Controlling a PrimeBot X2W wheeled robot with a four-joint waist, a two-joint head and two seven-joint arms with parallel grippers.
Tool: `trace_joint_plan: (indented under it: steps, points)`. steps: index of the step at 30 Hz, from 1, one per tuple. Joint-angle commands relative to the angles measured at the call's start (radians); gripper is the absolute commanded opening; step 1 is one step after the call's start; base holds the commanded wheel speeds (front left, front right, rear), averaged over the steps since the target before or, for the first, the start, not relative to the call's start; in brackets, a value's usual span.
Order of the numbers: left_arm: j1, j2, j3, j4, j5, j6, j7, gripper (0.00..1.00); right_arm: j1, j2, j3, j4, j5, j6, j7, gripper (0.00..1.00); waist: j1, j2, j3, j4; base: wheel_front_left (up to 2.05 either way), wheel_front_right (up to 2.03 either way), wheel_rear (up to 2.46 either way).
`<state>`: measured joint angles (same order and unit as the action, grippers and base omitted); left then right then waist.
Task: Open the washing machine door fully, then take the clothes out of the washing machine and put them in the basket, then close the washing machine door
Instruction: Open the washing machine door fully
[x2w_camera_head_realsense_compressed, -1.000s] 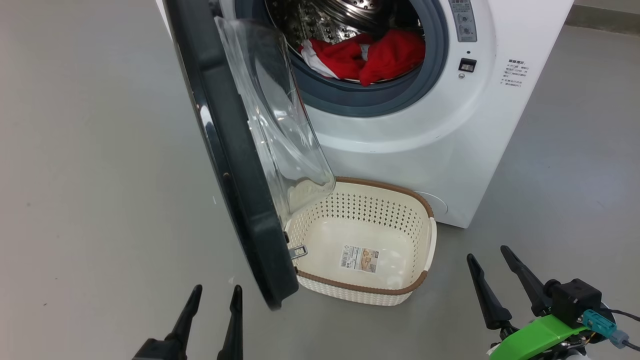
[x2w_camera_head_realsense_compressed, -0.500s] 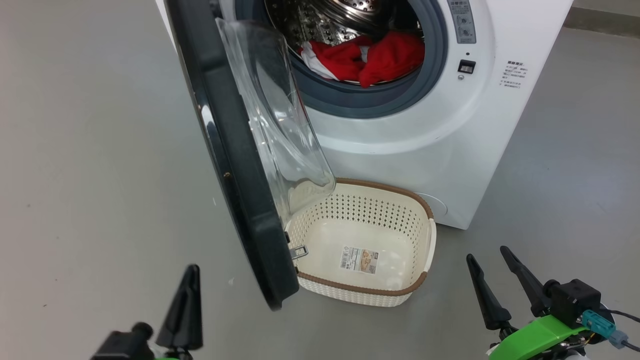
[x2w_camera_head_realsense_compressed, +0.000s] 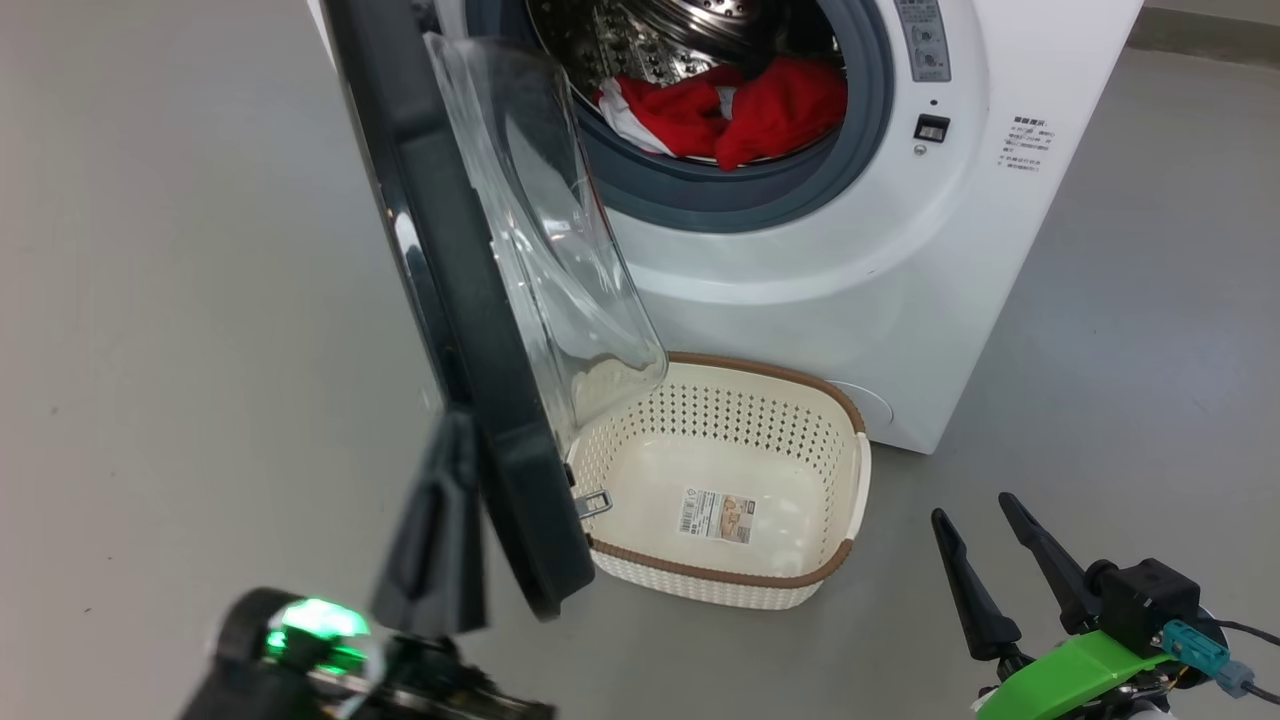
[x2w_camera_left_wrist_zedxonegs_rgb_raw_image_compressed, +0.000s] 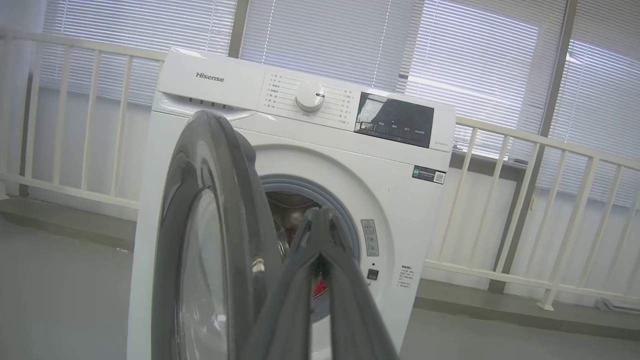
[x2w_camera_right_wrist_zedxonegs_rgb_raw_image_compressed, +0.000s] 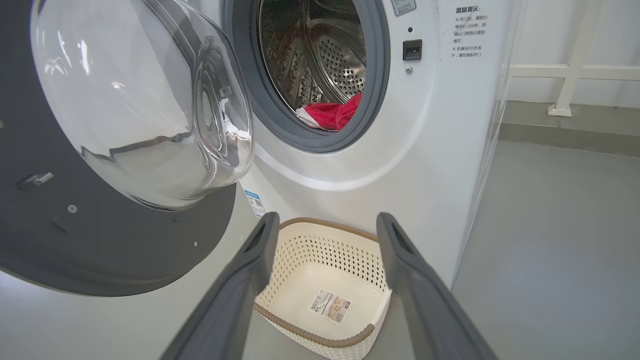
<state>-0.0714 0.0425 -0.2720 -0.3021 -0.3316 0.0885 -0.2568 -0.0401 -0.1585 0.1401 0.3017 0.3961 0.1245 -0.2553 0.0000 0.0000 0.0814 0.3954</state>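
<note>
The washing machine door (x2w_camera_head_realsense_compressed: 440, 250) — glossy black rim, bulging clear glass — stands ajar; left pincer (x2w_camera_left_wrist_zedxonegs_rgb_raw_image_compressed: 320, 220) clenched, right pincer (x2w_camera_head_realsense_compressed: 972, 508) released.

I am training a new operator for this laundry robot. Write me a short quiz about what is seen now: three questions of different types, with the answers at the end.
1. True or false: the basket stands in front of the washing machine.
2. Where are the red clothes? A. in the drum B. in the basket C. on the floor
3. Fill in: the left pincer, near the door, is ___ (open or shut).
Key: 1 true; 2 A; 3 shut.
</note>
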Motion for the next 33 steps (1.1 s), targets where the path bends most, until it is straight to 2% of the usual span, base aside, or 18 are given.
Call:
trace_joint_plan:
  steps: [1,7,13,23,33]
  points:
    - [-0.036,0.008,-0.012,-0.029,-0.002,0.000,-0.005,0.00,-0.007,-0.008,0.022,-0.025,-0.015,0.006,-0.006,1.00,0.0000,0.0000,0.003,-0.003,0.00,0.00,0.00]
    - [-0.036,0.008,-0.148,0.071,-0.069,-0.013,-0.005,0.00,-0.015,-0.006,0.028,-0.023,-0.012,0.006,-0.006,1.00,0.0000,0.0000,0.012,-0.013,0.00,0.00,0.00]
    - [-0.058,0.008,-0.199,0.200,-0.136,-0.013,-0.005,0.00,-0.025,-0.008,0.033,-0.021,-0.009,0.006,-0.006,1.00,0.0000,0.0000,0.024,-0.025,0.00,0.00,0.00]
    - [-0.098,0.008,-0.158,0.369,-0.193,-0.004,-0.005,0.00,-0.027,-0.007,0.033,-0.020,-0.007,0.006,-0.006,1.00,0.0000,0.0000,0.026,-0.037,0.00,0.00,0.00]
    - [-0.100,0.008,-0.095,0.429,-0.216,-0.008,-0.005,0.00,-0.023,-0.003,0.036,-0.017,-0.003,0.006,-0.006,1.00,0.0000,0.0000,0.013,-0.034,0.00,0.00,0.00]
